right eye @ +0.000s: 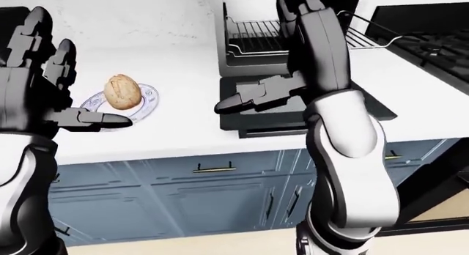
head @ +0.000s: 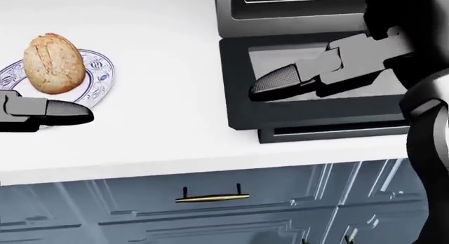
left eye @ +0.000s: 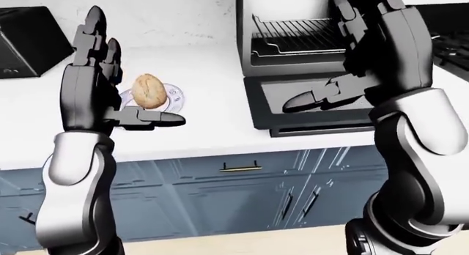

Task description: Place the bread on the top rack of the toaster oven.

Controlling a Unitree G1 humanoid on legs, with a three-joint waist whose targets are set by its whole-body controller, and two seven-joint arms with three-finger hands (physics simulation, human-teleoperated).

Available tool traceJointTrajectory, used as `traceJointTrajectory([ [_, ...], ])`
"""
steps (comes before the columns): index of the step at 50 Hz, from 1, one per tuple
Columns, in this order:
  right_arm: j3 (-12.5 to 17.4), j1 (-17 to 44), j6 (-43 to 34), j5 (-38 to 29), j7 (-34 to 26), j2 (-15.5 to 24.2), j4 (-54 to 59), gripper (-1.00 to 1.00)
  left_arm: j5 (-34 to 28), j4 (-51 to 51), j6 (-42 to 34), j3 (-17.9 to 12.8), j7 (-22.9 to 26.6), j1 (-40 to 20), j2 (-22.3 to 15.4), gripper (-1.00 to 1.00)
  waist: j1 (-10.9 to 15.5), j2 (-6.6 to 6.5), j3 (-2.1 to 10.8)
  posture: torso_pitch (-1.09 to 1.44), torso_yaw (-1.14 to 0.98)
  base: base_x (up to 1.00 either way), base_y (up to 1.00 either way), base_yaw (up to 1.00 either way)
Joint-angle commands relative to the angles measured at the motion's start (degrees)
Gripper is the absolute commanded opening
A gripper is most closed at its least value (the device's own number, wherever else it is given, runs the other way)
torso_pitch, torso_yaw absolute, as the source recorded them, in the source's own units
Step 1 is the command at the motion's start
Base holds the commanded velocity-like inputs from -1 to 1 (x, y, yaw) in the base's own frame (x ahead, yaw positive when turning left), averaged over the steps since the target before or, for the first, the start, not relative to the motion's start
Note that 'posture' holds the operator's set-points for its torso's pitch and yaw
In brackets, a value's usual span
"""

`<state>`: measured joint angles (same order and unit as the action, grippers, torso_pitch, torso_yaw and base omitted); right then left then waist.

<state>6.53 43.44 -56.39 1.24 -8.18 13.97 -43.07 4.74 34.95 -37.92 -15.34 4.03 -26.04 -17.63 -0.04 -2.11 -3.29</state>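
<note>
A round brown bread roll (head: 53, 63) lies on a blue-patterned plate (head: 100, 79) on the white counter, at the left of the head view. The toaster oven (left eye: 293, 32) stands to its right with its door (head: 309, 110) folded down flat and a wire rack (left eye: 297, 31) showing inside. My left hand (left eye: 121, 73) is raised, fingers spread open, just left of the bread and not touching it. My right hand (left eye: 341, 57) is raised open in front of the oven, its thumb (head: 280, 81) over the door. Both hands are empty.
A black appliance (left eye: 26, 40) stands at the far left of the counter. A stove (right eye: 432, 38) lies to the right of the oven. Blue cabinet drawers with a brass handle (head: 210, 196) run below the counter edge.
</note>
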Motion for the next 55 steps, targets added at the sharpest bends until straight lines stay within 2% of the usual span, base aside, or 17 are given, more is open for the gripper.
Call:
traceJointTrajectory([
  [1,0.8,2.0,1.5,-0.4,0.8,0.7,-0.9,1.00,-0.1,1.6,2.1,0.2,-0.2,-1.7,-0.4,1.00,-0.1,-0.40,0.97,0.00,0.00,0.36,0.06,0.00],
  [4,0.5,-0.9,4.3,-0.5,1.1,-0.1,-1.4,1.00,-0.1,1.5,1.9,0.2,-0.3,-2.1,-0.4,1.00,0.4,0.99,1.07,0.00,0.00,0.36,0.08,0.00],
  [6,1.4,2.6,1.1,0.3,1.0,0.6,-1.2,1.00,-0.1,1.5,1.8,0.3,-0.3,-2.3,-0.4,1.00,0.9,2.16,1.20,0.00,0.00,0.35,0.00,0.00],
  [8,1.3,2.9,1.1,0.6,1.2,0.9,-1.0,1.00,-0.2,1.4,1.7,0.4,-0.4,-2.5,-0.3,1.00,1.0,4.49,2.11,0.00,0.00,0.35,0.00,0.00],
  [9,1.1,2.6,1.3,0.5,1.3,1.2,-0.9,1.00,0.0,1.6,1.5,0.1,-0.1,-2.4,-0.5,1.00,0.8,3.54,1.77,0.00,0.00,0.27,0.00,0.00],
  [10,1.2,2.6,1.4,0.7,1.5,1.0,-0.7,1.00,0.3,1.9,1.3,-0.4,0.2,-2.4,-0.8,1.00,0.5,3.77,0.99,0.00,0.00,0.12,0.00,0.00],
  [11,1.2,2.7,1.2,0.7,1.5,1.2,-0.6,1.00,0.2,1.6,1.3,-0.1,-0.1,-2.7,-0.8,1.00,0.7,4.93,1.22,0.00,0.00,0.10,0.00,0.00],
  [17,0.8,1.4,3.2,1.1,2.2,0.8,-0.3,1.00,0.5,1.7,1.1,-0.5,0.1,-2.8,-1.2,1.00,0.3,3.68,-0.47,0.00,0.00,0.00,0.00,0.00],
  [20,1.2,3.4,1.6,1.5,2.0,1.5,-0.2,1.00,0.1,1.2,1.6,0.0,-0.2,-3.0,-1.1,1.00,-0.3,0.30,0.69,0.00,0.00,0.00,0.00,0.00],
  [21,1.3,3.7,1.0,1.6,2.0,1.6,-0.8,1.00,0.6,1.7,1.3,-0.9,0.4,-2.5,-1.5,1.00,-0.9,0.00,1.26,0.00,0.00,0.00,0.00,0.00],
  [22,1.1,4.3,0.7,1.4,2.0,2.1,-0.8,1.00,0.7,1.9,1.1,-1.1,0.4,-2.5,-1.7,1.00,-0.5,0.89,0.70,0.00,0.00,0.00,0.00,0.00],
  [24,0.6,2.2,2.0,1.1,2.1,1.5,-2.0,1.00,0.8,1.9,1.1,-1.1,0.2,-2.4,-1.7,1.00,-0.2,1.06,1.56,0.00,0.00,0.00,0.00,0.00],
  [27,1.6,6.4,-2.4,1.6,1.6,2.8,-2.5,1.00,0.3,1.5,1.5,-0.8,-0.1,-2.7,-1.8,1.00,0.0,1.73,1.82,0.00,0.00,0.00,0.00,0.00],
  [34,1.5,6.9,-5.5,1.9,1.7,3.6,-6.0,1.00,-0.6,0.3,1.4,-0.3,-1.2,-3.1,-1.4,1.00,0.1,2.08,1.75,0.00,0.00,0.00,0.00,0.00],
  [42,4.1,10.0,-10.9,3.5,1.6,6.2,-8.4,1.00,-1.2,-0.4,1.2,-0.6,-1.0,-3.3,-2.0,1.00,0.3,2.20,1.30,0.00,0.00,0.00,0.00,0.00],
  [48,3.9,5.5,-8.1,4.0,2.7,5.5,-9.7,1.00,-3.7,-3.9,1.3,-0.9,3.1,-6.9,-6.6,1.00,0.1,2.10,1.12,0.00,0.00,0.00,0.00,0.00],
  [55,6.7,3.4,-7.5,4.7,3.9,7.2,-10.1,1.00,-6.8,-9.2,3.0,-2.1,9.2,-10.6,-11.1,1.00,0.1,1.98,1.07,0.00,0.00,0.00,0.00,0.00],
])
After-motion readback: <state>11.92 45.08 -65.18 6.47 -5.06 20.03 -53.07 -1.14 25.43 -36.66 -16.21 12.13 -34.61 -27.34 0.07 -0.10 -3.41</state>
